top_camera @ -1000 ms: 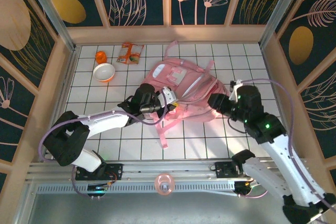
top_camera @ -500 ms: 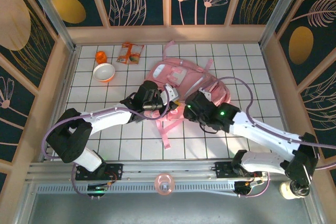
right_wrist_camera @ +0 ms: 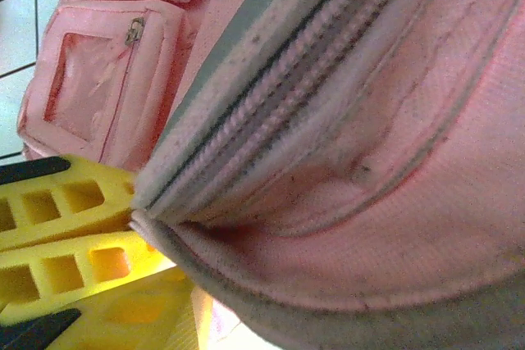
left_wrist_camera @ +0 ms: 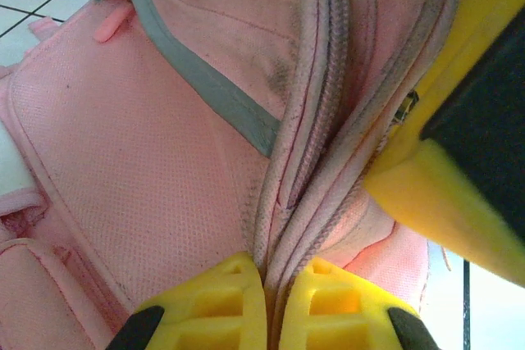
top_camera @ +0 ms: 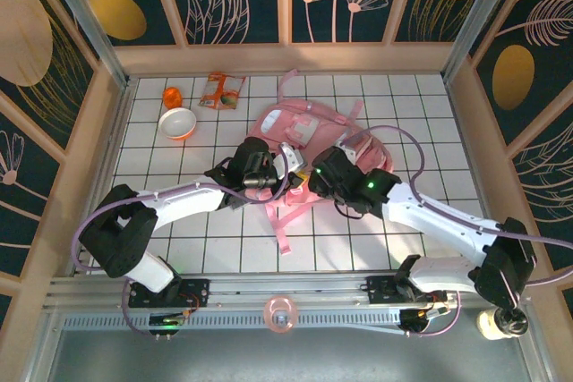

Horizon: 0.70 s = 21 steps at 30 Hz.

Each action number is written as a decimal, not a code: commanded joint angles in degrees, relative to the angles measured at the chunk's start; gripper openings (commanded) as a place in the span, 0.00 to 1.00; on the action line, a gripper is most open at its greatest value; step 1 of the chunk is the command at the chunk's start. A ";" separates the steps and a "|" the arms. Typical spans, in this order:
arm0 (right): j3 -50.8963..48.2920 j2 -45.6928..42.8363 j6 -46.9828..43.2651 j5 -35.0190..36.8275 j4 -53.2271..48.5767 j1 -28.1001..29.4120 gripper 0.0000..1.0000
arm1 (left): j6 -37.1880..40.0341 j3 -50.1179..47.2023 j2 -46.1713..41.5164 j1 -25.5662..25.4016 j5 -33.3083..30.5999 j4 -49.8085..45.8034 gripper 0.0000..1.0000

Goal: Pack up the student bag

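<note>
Left fingers [left_wrist_camera: 238, 309] are pressing together on the zip seam of the student bag [left_wrist_camera: 148, 161], pinching its pink fabric edge between their yellow tips with no gap showing. Right fingers [left_wrist_camera: 410, 194] are sitting right against that same seam, on the other side of it from the left pair. How far apart they are standing, and whether they are gripping anything, I cannot tell. Seen from the right wrist, the zip [right_wrist_camera: 271, 79] is running diagonally across the close fabric, and a flat front pocket [right_wrist_camera: 90, 96] with a clear window is lying beyond it. From above, the left arm [top_camera: 179, 199] and the right arm [top_camera: 439, 221] are reaching in to the bag's near edge and meeting there. The bag is lying flat around the middle of the white tiled worktop [top_camera: 421, 105], with a strap [top_camera: 279, 230] trailing toward the arm bases. Well to the left of the bag, an orange bowl [top_camera: 177, 123], a small orange item [top_camera: 172, 96] and a snack packet [top_camera: 221, 91] are resting.
</note>
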 commanded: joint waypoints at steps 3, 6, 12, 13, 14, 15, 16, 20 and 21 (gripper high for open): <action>2.53 1.97 1.19 5.66 -3.86 -1.51 0.33 | -3.77 2.11 -0.90 0.01 4.03 3.66 0.00; 3.29 2.42 1.80 7.56 -5.80 -1.67 0.24 | -3.21 2.00 -1.12 -0.01 3.69 3.01 0.00; 3.97 2.69 0.68 8.06 -6.94 -2.34 0.06 | -2.54 1.93 -1.12 -0.01 2.49 2.36 0.00; 4.20 2.57 0.69 8.34 -7.67 -2.48 0.04 | -2.30 1.92 -1.12 -0.02 1.98 2.15 0.00; 4.41 2.36 0.60 8.58 -8.61 -2.69 0.02 | -1.78 1.77 -1.12 -0.04 1.28 1.70 0.00; 4.52 2.11 0.58 8.77 -9.46 -2.99 0.00 | -1.29 1.72 -1.12 -0.02 0.84 1.30 0.00; 4.63 1.79 0.48 8.82 -10.54 -3.46 0.00 | -0.69 1.63 -1.21 -0.02 0.11 0.90 0.00; 4.38 -0.45 -1.15 7.72 -14.52 -6.51 0.00 | 1.77 1.17 -1.46 0.05 -2.35 -0.63 0.00; 4.13 -1.00 -1.75 7.17 -15.11 -7.33 0.00 | 2.13 1.21 -1.47 -0.02 -2.52 -0.89 0.00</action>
